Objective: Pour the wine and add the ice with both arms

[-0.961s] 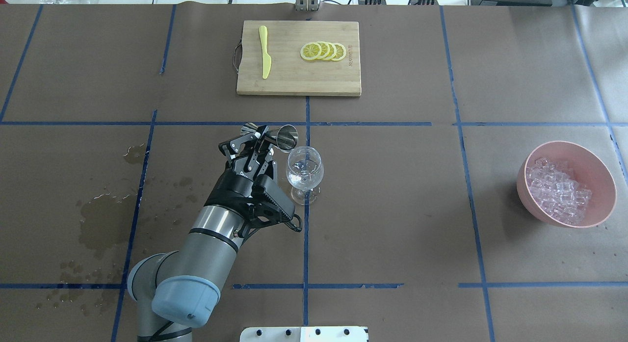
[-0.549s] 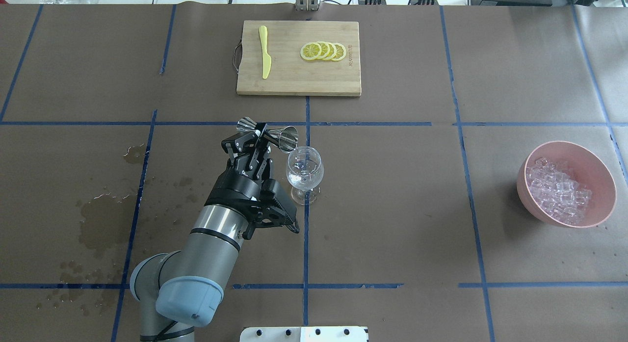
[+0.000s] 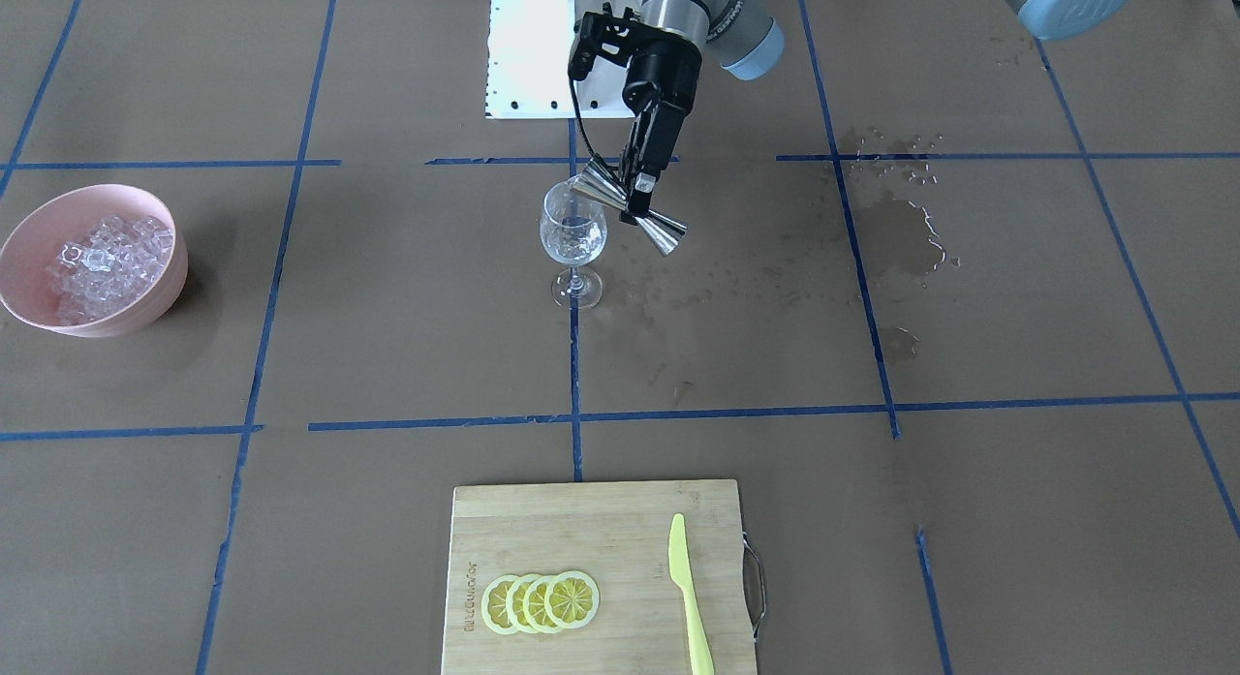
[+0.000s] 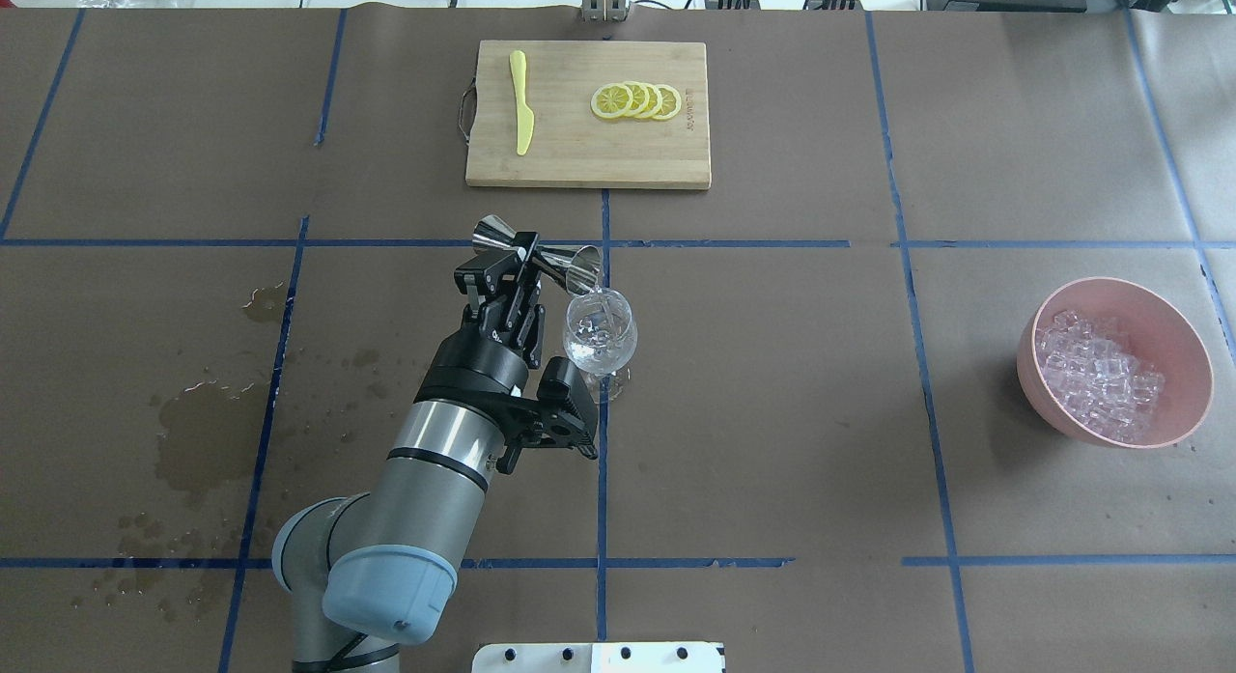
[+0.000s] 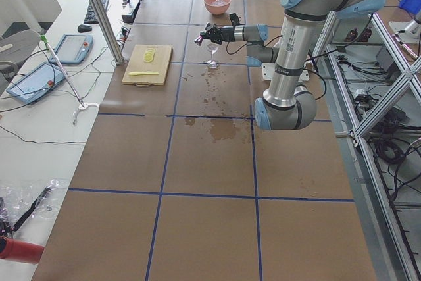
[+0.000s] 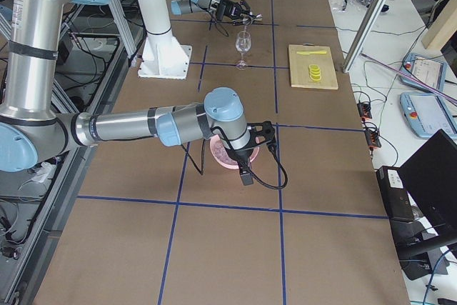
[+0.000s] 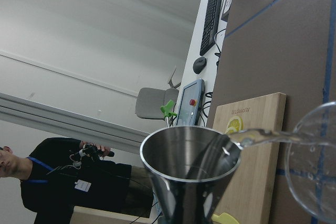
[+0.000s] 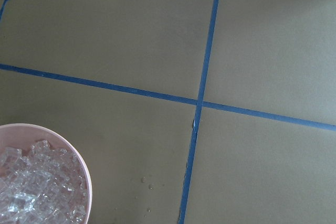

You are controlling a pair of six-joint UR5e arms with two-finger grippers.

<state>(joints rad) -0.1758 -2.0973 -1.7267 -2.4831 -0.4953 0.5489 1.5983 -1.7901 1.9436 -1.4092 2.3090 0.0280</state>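
Note:
My left gripper [image 4: 522, 256] is shut on the waist of a steel double jigger [image 4: 555, 259], tipped with its mouth at the rim of the clear stemmed glass [image 4: 600, 333]. A thin clear stream [image 7: 262, 137] runs from the jigger [image 7: 186, 177] into the glass [image 7: 315, 182]. The same shows from the front: gripper [image 3: 640, 195], jigger [image 3: 668, 234], glass [image 3: 573, 237]. The ice [image 4: 1101, 374] fills a pink bowl [image 4: 1029, 388] at the far right. My right arm [image 6: 227, 128] hovers by the bowl [image 8: 87, 184]; I cannot tell whether its gripper is open or shut.
A bamboo cutting board [image 4: 589, 166] at the back holds lemon slices [image 4: 637, 100] and a yellow knife [image 4: 521, 103]. Wet stains [image 4: 193, 432] mark the paper to the left of the arm. The white pedestal [image 4: 599, 657] stands at the near edge.
My left gripper has risen a little and rolled the jigger further over. Its mouth has dropped to the glass rim and liquid now streams out.

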